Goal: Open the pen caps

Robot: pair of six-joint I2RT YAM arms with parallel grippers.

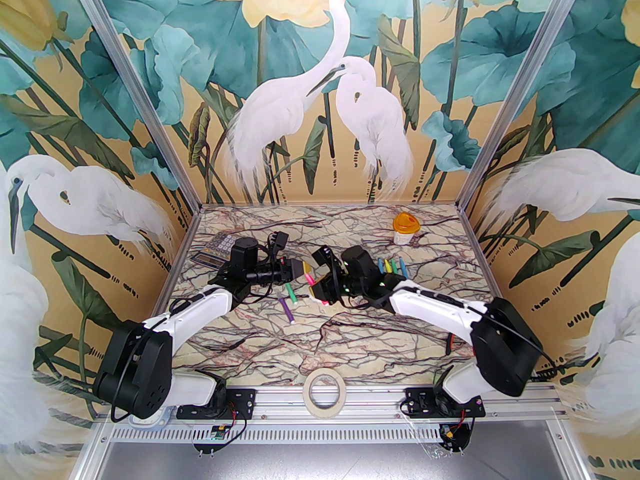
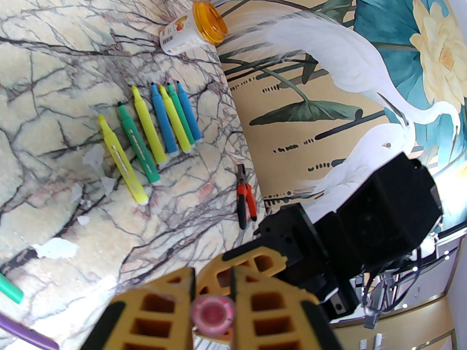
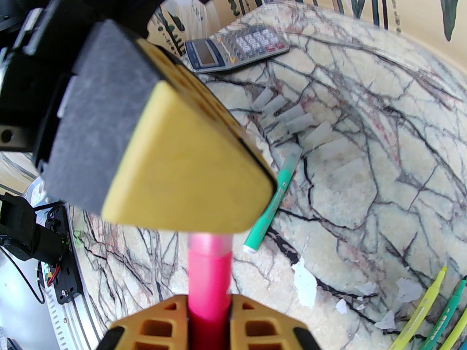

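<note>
Already 7 slim marker pens (image 2: 165, 128) are lying uncapped far right; mid-table the left gripper (image 2: 212, 290) is pinching the clear tubular cap (image 3: 209, 244) of a pink pen (image 3: 209, 286), the right gripper (image 3: 209, 301) clamping its body, 2 capped pens (image 1: 287, 310) seemingly waiting.

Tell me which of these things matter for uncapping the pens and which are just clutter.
Job: pink pen, pink pen's cap, uncapped pens, loose caps, green pen, purple pen.
Clutter: calculator, jar, pliers, tape roll.

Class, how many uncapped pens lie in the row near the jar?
7 pens side by side, left wrist view, left to right: yellow, green, yellow, blue, yellow, green, blue. None looks hidden.
</note>
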